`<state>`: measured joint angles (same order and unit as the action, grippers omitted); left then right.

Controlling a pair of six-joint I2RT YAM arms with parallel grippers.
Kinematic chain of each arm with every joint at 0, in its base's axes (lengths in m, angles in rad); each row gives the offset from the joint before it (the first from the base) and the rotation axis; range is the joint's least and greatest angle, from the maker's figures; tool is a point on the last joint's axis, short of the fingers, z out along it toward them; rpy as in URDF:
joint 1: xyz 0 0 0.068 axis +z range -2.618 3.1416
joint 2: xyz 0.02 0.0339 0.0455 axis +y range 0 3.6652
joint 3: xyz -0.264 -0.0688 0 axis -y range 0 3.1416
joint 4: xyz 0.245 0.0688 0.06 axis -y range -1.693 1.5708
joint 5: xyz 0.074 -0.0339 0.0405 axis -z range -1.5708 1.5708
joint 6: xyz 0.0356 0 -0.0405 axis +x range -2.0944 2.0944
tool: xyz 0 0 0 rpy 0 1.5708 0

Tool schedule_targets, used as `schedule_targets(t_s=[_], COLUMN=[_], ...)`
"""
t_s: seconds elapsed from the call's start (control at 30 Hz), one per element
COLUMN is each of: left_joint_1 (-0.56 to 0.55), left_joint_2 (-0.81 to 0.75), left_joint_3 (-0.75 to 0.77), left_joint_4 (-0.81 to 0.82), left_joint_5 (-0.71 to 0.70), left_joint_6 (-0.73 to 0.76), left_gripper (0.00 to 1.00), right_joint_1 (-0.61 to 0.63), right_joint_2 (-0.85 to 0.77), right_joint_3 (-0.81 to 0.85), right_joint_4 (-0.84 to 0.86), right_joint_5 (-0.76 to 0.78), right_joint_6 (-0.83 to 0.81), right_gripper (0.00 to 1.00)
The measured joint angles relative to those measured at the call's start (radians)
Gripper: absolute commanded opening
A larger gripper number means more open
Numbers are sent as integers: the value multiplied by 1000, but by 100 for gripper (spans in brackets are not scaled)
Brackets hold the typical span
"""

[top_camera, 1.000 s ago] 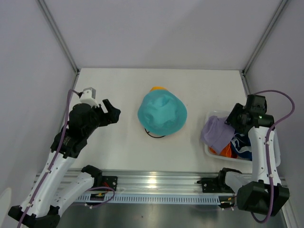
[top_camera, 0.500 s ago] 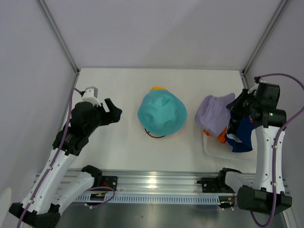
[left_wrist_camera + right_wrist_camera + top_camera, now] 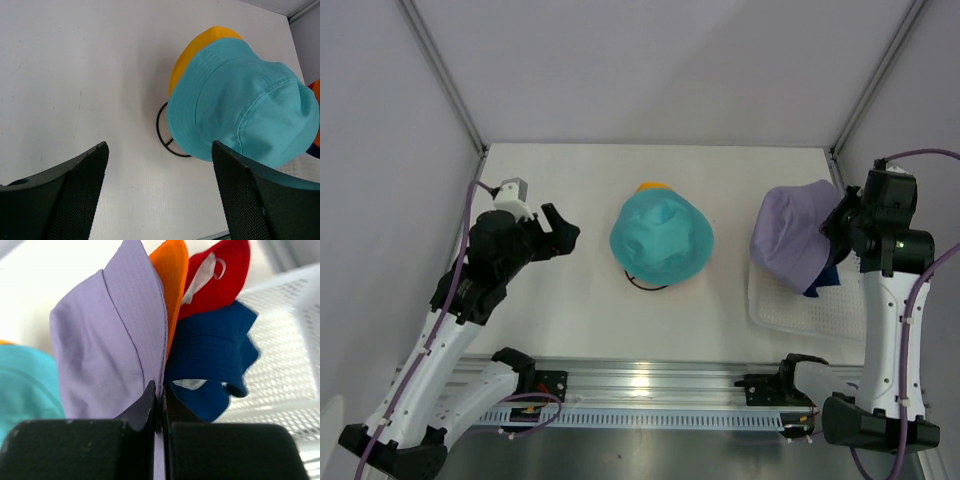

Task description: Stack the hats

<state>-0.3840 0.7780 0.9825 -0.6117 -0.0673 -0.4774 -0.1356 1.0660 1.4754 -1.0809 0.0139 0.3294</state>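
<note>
Lavender hat (image 3: 792, 237) held aloft | right end effector (image 3: 159, 412) clamped on its brim | left end effector (image 3: 563, 232) wide open, empty

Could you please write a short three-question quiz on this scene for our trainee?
1. True or false: the left gripper is shut on a hat.
2. Which hat lies directly under the teal hat on the wire stand? A) red B) yellow C) navy
3. Fill in: the right gripper is shut on the brim of the ____ hat.
Key: 1 false; 2 B, the yellow hat; 3 lavender hat.
</note>
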Motion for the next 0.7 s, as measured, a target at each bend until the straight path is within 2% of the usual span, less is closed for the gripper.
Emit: schedule_targets(t_s=[0.1, 0.23, 0.27, 0.37, 0.43, 0.53, 0.7], left_joint_1=[0, 0, 0, 0, 0, 0, 0], left_joint_2=[3, 16, 20, 23, 20, 19, 21], left_joint_3=[0, 0, 0, 0, 0, -2, -12], left_joint_4=[0, 3, 3, 3, 3, 4, 6], left_joint_5=[7, 23, 24, 24, 24, 24, 27], left_joint_6=[0, 0, 0, 0, 0, -1, -3], left_gripper=[87, 87, 87, 87, 87, 87, 87], right_joint_1=[-19, -44, -46, -49, -49, -50, -50], right_joint_2=[-53, -88, -85, -36, 8, 40, 42], right_joint_3=[-62, -177, -206, -238, -221, -112, 96], right_joint_4=[-20, -42, -47, -81, -97, -136, -141], right_joint_5=[56, 51, 40, 0, -18, -35, -79], right_joint_6=[-9, -11, -13, -16, -30, -52, -76], right_gripper=[0, 1, 24, 68, 77, 80, 80])
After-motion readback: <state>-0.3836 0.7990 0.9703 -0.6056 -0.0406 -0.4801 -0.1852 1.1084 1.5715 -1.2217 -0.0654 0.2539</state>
